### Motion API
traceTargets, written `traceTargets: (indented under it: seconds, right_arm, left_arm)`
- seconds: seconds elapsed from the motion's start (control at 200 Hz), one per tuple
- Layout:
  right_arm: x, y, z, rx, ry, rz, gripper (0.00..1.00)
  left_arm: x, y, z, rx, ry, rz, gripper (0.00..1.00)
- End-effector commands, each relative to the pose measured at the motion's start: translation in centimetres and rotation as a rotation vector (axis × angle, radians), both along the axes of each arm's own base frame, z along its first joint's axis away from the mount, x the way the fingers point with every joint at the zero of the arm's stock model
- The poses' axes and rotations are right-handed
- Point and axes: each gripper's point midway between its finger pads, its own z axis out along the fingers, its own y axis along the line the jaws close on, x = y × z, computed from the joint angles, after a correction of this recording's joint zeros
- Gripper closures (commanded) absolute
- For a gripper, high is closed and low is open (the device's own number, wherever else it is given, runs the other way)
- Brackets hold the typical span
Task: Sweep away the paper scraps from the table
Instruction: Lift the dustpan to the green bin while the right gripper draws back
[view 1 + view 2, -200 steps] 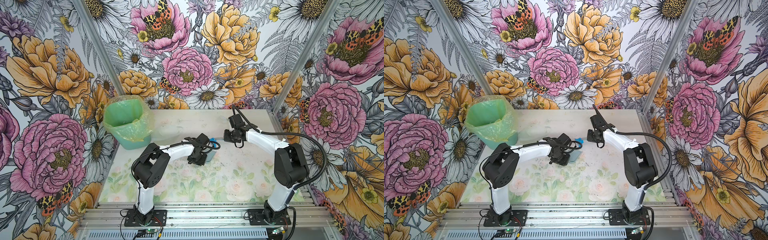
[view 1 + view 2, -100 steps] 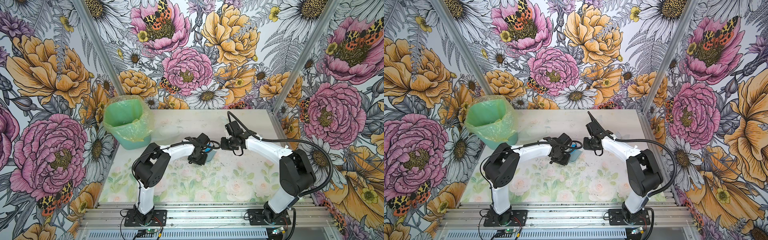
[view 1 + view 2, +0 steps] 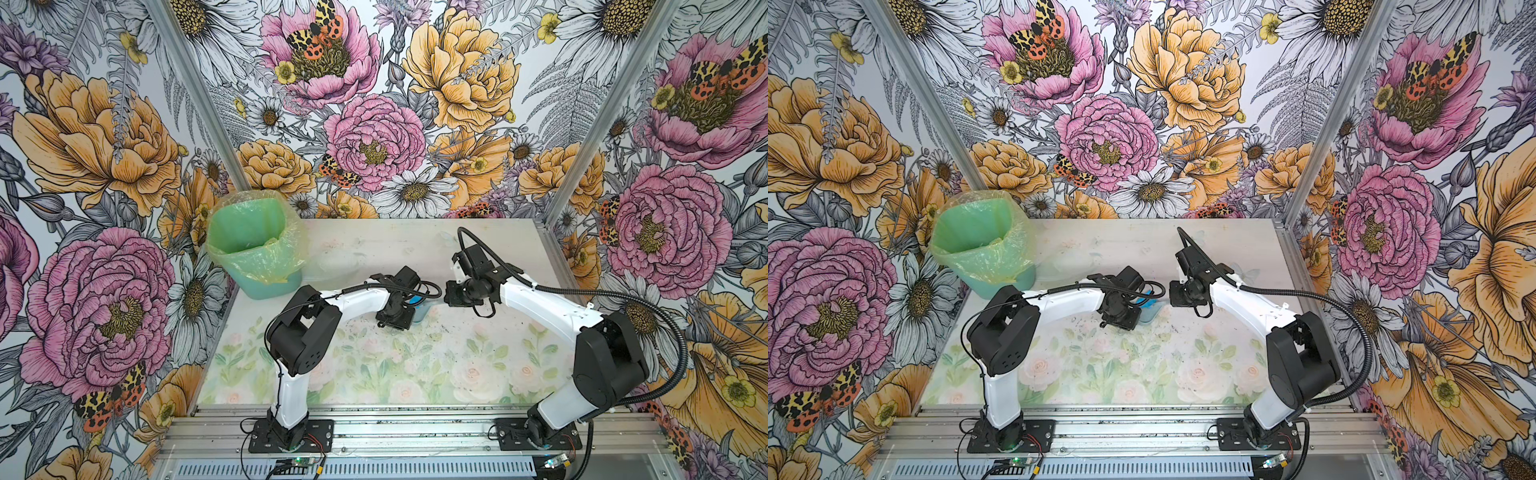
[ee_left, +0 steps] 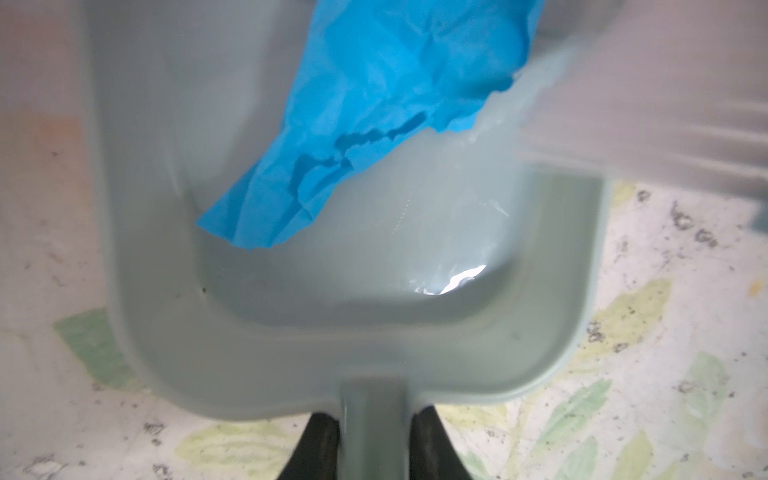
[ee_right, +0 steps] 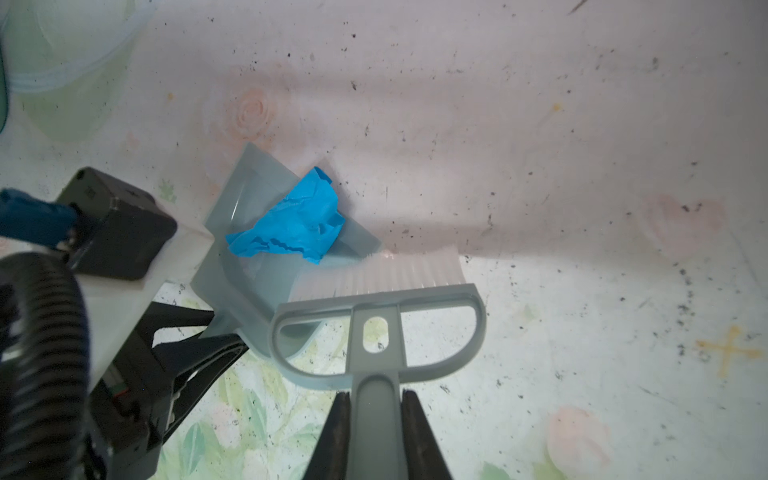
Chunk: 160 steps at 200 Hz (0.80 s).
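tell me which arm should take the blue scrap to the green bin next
Likely the left arm: its jaws clamp the dustpan handle, the blue scrap lies in the pan, and the green bin stands at the table's left. The right arm holds only the brush.

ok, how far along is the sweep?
Done: a blue paper scrap lies in the dustpan. In hand: left hand shut on the dustpan handle, right hand shut on the brush handle, bristles at the pan's lip. Left, likely: tip it into the green bin; no other scraps show on the table.
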Motion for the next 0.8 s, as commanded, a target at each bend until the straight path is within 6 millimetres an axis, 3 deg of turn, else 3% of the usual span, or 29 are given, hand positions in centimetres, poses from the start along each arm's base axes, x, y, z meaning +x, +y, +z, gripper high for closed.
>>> traceTargets:
  seconds: [0.0, 0.165, 0.4, 0.42, 0.605, 0.796]
  right_arm:
    - [-0.6, 0.1, 2.4, 0.027, -0.041, 0.038, 1.0]
    - [-0.6, -0.2, 4.8, 0.06, -0.082, 0.048, 1.0]
    - [0.2, -4.6, 8.8, 0.085, -0.188, -0.073, 1.0]
    - [0.2, -5.1, 9.2, 0.087, -0.198, -0.086, 1.0]
    - [0.4, -8.5, 10.5, 0.071, -0.245, -0.169, 1.0]
    - [0.9, -10.4, 10.2, 0.051, -0.243, -0.228, 1.0]
  left_arm:
    - [0.9, -0.1, 0.1, 0.008, -0.052, 0.01, 1.0]
    - [1.5, -0.1, 1.2, -0.004, -0.097, 0.018, 1.0]
    - [2.0, 0.6, 3.7, -0.018, -0.161, 0.043, 1.0]
    - [2.1, 0.6, 5.2, -0.042, -0.188, 0.047, 1.0]
    - [2.3, 1.5, 8.8, -0.071, -0.246, 0.071, 1.0]
    - [2.3, 2.8, 13.2, -0.07, -0.312, 0.073, 1.0]
